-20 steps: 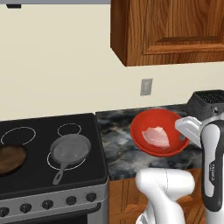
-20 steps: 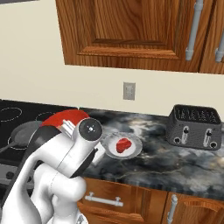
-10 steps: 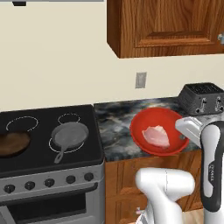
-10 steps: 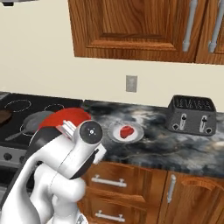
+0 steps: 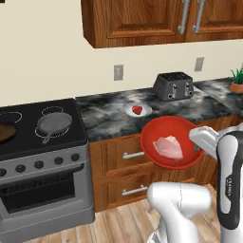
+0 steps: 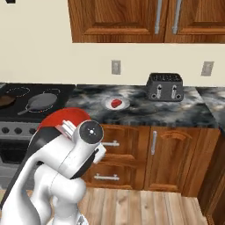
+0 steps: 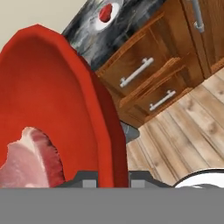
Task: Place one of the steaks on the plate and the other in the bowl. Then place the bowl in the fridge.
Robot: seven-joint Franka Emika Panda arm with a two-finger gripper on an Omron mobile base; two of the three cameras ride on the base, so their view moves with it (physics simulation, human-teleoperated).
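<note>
My tool [image 5: 198,148] is clenched on the rim of the shallow glossy red bowl [image 5: 172,141], centre-right in the left base view, clear of the bench and carrying the pale pink steak [image 5: 168,147]. The bright red steak [image 5: 137,109] already sits on the small white plate [image 5: 144,112] at centre. I judge that carrying to the fridge calls for a level bowl and slow travel, so the meat stays put.

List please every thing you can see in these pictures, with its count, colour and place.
bowl: one, glossy red, held in the air in front of the lower cabinets, off the counter
pale steak: one, pink with white, lying in the bowl
red steak: one, bright red, on the plate
plate: one, white, on the dark marbled counter
toaster: one, black, at the back of the counter
frying pan: one, grey, on the stove's right front burner
plant: one, green in a brown pot, far right counter
gripper: one, white, shut on the bowl's rim
</note>
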